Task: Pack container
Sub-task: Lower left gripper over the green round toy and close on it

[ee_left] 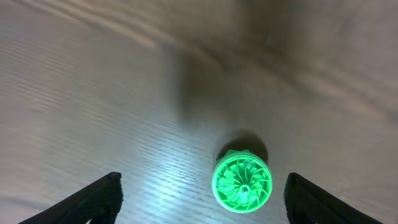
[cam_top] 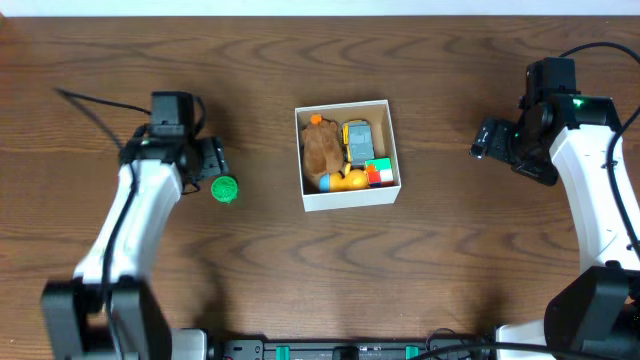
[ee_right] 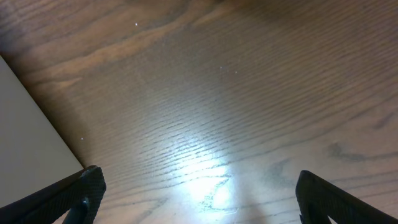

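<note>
The container (cam_top: 348, 197) is a square white box with low walls at the table's middle. It holds a brown plush toy (cam_top: 321, 148), a grey toy car (cam_top: 358, 140), an orange piece (cam_top: 349, 180) and a colourful cube (cam_top: 379, 173). A green round toy (cam_top: 224, 189) lies on the table left of the box. In the left wrist view the green toy (ee_left: 242, 182) sits between the open fingers of my left gripper (ee_left: 202, 198), nearer the right finger. My right gripper (ee_right: 196, 196) is open and empty over bare wood, right of the box.
The white wall of the container shows at the left edge of the right wrist view (ee_right: 28, 143). A dark cable (cam_top: 95, 100) runs across the table behind the left arm. The wooden table (cam_top: 300, 270) spreads around the box.
</note>
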Tool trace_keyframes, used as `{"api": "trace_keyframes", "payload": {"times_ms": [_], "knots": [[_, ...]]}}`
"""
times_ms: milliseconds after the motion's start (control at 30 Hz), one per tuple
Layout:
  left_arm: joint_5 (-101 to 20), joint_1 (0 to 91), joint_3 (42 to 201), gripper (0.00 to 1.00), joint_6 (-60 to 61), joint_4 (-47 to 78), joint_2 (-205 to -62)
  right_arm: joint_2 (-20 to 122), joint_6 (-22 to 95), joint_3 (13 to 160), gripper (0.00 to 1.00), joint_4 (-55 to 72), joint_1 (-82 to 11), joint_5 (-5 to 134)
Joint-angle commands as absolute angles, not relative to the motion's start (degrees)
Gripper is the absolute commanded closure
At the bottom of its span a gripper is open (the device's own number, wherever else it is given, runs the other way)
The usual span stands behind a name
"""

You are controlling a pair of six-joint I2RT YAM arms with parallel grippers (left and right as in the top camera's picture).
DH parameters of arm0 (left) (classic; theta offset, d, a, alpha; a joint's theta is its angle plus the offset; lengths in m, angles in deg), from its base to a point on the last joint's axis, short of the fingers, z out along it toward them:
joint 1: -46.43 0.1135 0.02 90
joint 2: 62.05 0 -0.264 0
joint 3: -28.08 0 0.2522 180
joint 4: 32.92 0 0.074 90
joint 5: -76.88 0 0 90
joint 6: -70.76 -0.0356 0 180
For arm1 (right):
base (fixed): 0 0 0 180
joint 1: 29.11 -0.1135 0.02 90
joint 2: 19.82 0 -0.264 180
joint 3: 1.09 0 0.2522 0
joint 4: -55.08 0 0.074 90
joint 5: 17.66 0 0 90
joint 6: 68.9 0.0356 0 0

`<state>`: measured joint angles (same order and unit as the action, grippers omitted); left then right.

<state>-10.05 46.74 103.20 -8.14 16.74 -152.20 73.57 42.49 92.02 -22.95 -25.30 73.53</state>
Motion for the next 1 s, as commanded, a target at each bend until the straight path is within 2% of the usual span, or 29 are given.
{"api": "trace_keyframes", "payload": {"times_ms": [0, 367, 967], "knots": [[-14.33, 46.9, 103.02, 0.14, -7.29, 16.32, -157.07, 74.18, 41.81, 91.94, 0.01, -23.15, -24.99, 73.35], [-17.22, 46.87, 103.02, 0.13, -7.27, 15.05, -164.31, 74.18, 41.83, 91.94, 0.01, -23.19, -25.01, 73.35], [-17.22, 46.83, 101.63, 0.14, -5.37, 15.34, -164.81, 74.18, 41.83, 91.94, 0.01, -23.61, -25.01, 73.35]]}}
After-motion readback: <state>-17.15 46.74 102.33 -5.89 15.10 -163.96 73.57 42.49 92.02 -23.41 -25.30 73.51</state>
